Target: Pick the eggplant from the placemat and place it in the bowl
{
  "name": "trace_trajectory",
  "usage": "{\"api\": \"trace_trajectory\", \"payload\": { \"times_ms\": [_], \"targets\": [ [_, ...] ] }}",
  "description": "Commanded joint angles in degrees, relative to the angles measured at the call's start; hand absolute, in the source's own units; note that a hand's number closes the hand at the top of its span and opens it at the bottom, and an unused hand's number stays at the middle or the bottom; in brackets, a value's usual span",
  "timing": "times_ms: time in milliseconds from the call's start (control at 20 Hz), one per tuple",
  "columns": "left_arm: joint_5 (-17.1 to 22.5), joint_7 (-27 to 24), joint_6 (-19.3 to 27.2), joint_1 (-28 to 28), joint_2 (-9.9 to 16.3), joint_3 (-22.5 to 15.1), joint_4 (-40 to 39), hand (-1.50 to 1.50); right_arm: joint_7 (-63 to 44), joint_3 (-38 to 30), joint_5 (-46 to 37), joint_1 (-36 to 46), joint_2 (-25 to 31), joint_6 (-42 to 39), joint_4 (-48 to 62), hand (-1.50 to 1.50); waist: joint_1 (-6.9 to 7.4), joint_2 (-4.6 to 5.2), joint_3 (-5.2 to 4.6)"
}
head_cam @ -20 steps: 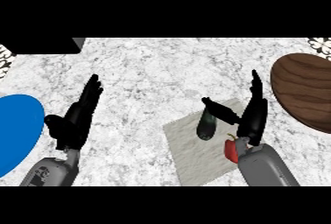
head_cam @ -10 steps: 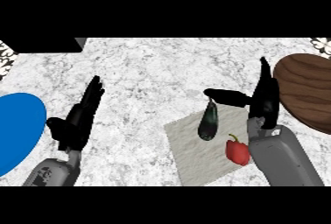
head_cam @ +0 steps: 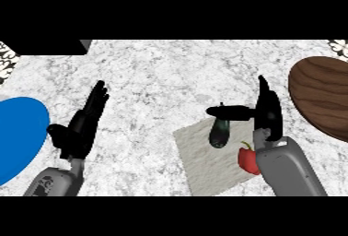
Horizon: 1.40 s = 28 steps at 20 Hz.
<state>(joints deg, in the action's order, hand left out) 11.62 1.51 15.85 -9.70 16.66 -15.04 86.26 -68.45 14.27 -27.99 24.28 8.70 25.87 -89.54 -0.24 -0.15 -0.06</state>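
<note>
Grey marble tabletop (head_cam: 170, 73). Eggplant (head_cam: 219, 132) on placemat (head_cam: 211, 161), not lifted. Right robot hand (head_cam: 266, 113) open beside it, thumb over stem end, holding nothing. Left robot hand (head_cam: 83, 125) open, resting. Wooden bowl (head_cam: 323, 94) far right; grasp and placing left.

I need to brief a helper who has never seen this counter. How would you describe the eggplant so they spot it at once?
Find the pale placemat on the marble counter, left of the brown wooden bowl. Two vegetables lie on it: the eggplant is the dark, elongated one at the mat's far edge, just under the right hand's thumb. Its neighbour is a red pepper.
</note>
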Motion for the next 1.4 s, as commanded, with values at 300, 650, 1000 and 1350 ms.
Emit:
{"api": "trace_trajectory", "payload": {
  "times_ms": [300,650,1000,1350],
  "targets": [
    [-2.9,4.1,0.2,0.2,-1.8,0.4,4.7,0.00,-1.7,0.3,-1.0,-8.1,-4.7,-0.6,-3.8,-1.50,0.28,0.06,0.07],
    [-3.6,-0.4,-4.1,0.6,-3.8,3.6,-0.8,0.00,-2.3,-3.2,-2.9,-7.4,-6.9,-1.8,-10.5,-1.50,0.15,0.10,0.05],
    [-4.6,0.7,-4.6,1.5,-4.3,3.8,0.7,0.00,-1.5,-1.3,-1.3,-8.7,-8.7,4.9,-8.7,-1.50,0.36,0.12,0.05],
    [-8.0,5.8,-2.2,3.0,-6.0,2.0,7.2,0.00,5.6,0.3,3.3,-10.4,-8.7,11.1,-2.2,-1.50,0.64,0.10,0.09]
  ]
}}
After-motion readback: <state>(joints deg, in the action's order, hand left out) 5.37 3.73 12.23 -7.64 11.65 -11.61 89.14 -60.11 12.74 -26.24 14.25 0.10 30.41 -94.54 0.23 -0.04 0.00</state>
